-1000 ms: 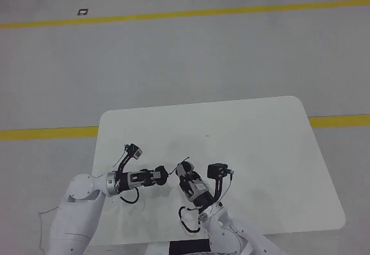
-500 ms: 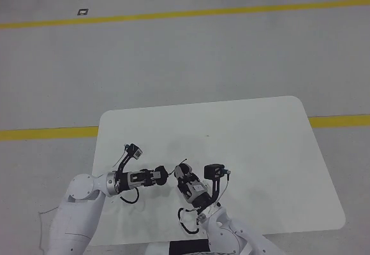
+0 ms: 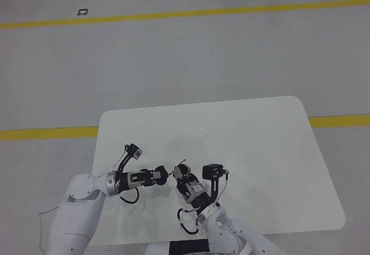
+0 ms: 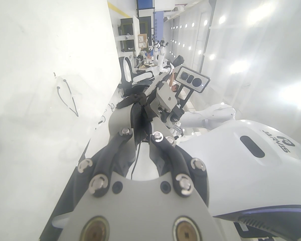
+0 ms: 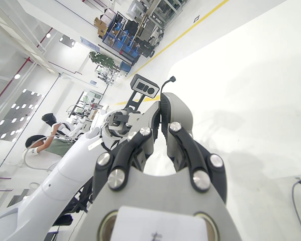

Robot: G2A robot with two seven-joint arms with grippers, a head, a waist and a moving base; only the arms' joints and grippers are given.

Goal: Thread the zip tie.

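A thin black zip tie (image 3: 182,163) spans the small gap between my two grippers about midway between the table's front and back edges. My right gripper (image 5: 161,101) is shut on it, and the head end (image 5: 172,78) curls out past the fingertips. My left gripper (image 4: 138,111) faces it from the left and is also shut, with a thin black strap (image 4: 136,154) running back between its fingers. In the top view the left gripper (image 3: 162,173) and right gripper (image 3: 180,171) almost touch, held well above the white table (image 3: 255,134).
A thin dark looped strand (image 4: 67,99) shows against the table beyond the left gripper. Another thin dark strand (image 5: 294,196) by the right arm is the arm's own cable. Bare tabletop stretches to the back and right.
The right gripper has edged a little to the left, closer to the left gripper. The left arm has kept still.
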